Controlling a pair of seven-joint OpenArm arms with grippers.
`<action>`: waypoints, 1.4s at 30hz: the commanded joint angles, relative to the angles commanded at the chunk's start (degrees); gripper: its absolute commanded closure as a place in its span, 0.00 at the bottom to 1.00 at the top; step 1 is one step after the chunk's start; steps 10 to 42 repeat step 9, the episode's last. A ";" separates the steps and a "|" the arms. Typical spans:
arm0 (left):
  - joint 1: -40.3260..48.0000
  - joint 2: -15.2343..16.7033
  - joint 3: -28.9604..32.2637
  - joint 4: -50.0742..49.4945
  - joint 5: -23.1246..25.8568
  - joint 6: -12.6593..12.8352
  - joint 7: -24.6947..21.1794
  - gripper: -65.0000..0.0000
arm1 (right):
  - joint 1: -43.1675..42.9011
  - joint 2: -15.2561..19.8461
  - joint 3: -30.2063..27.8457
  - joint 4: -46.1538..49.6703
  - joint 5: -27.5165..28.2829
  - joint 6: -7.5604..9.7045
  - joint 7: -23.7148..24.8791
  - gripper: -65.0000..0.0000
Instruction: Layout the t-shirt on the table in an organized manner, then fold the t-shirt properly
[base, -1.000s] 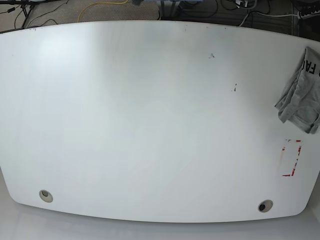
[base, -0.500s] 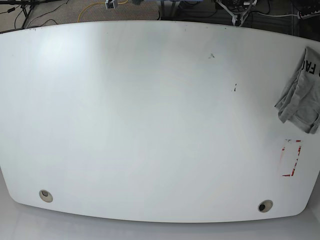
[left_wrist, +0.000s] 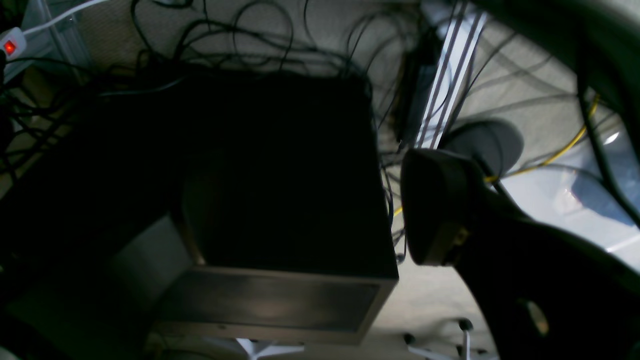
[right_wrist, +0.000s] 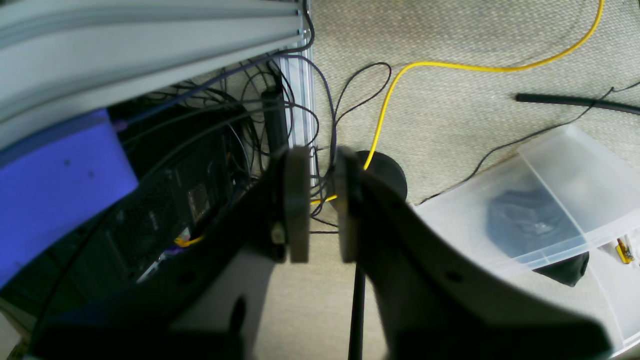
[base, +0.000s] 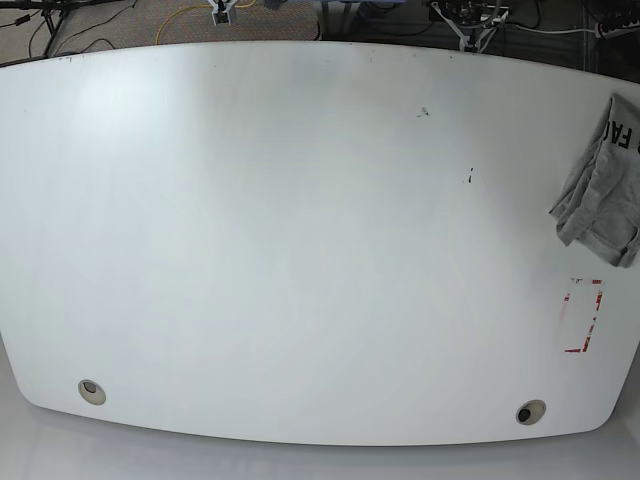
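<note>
Folded into a compact bundle at the right edge of the large white smooth desk (base: 300, 230): the light heather-grey cotton t-shirt with black lettering (base: 603, 190), partly cut off by the base view, above the small red-and-white rectangular mark (base: 583, 315). Right gripper (right_wrist: 315, 205) off the desk over beige carpet, jaws only slightly apart, holding nothing, a yellow cable (right_wrist: 395, 90) behind. Left gripper (left_wrist: 435, 210): one dark finger visible beside a black box (left_wrist: 280, 175); jaw state impossible to tell.

black "fa" on the t-shirt (base: 603, 190)
</note>
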 joint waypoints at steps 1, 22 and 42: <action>0.00 0.00 0.00 0.00 0.00 0.00 0.00 0.26 | 0.00 0.00 0.00 0.00 0.00 0.00 0.00 0.86; 0.00 0.00 0.00 0.00 -0.09 0.00 0.09 0.26 | 0.09 -0.26 0.00 0.00 0.35 0.00 0.09 0.86; 0.00 0.00 0.00 0.00 -0.09 0.00 0.09 0.26 | 0.09 -0.26 0.00 0.00 0.35 0.00 0.09 0.86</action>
